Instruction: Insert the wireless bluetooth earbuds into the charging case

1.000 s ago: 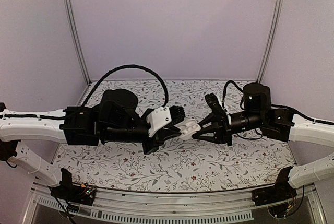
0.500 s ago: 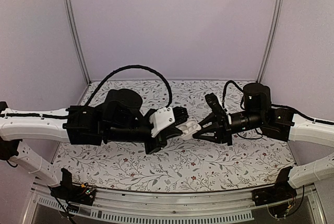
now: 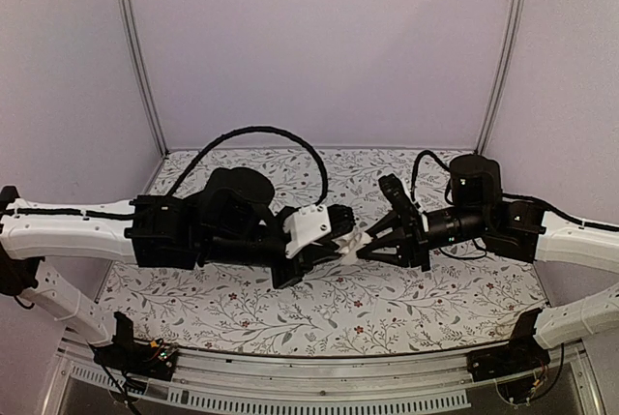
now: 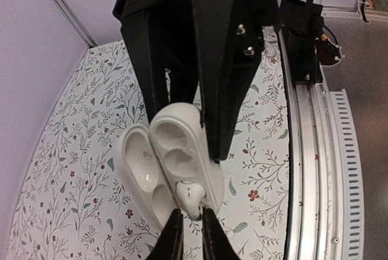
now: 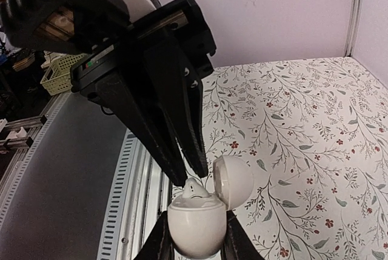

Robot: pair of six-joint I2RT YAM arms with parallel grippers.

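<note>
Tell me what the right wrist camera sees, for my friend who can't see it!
The right tool grips a white charging case with its lid open, and from above the left tool pinches a white earbud at the case's opening. A flowery table lies behind.

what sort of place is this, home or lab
Probably a robot lab cell: left arm and right arm bolted at a floral-covered table, metal frame posts on plain walls, aluminium rail in front.
</note>
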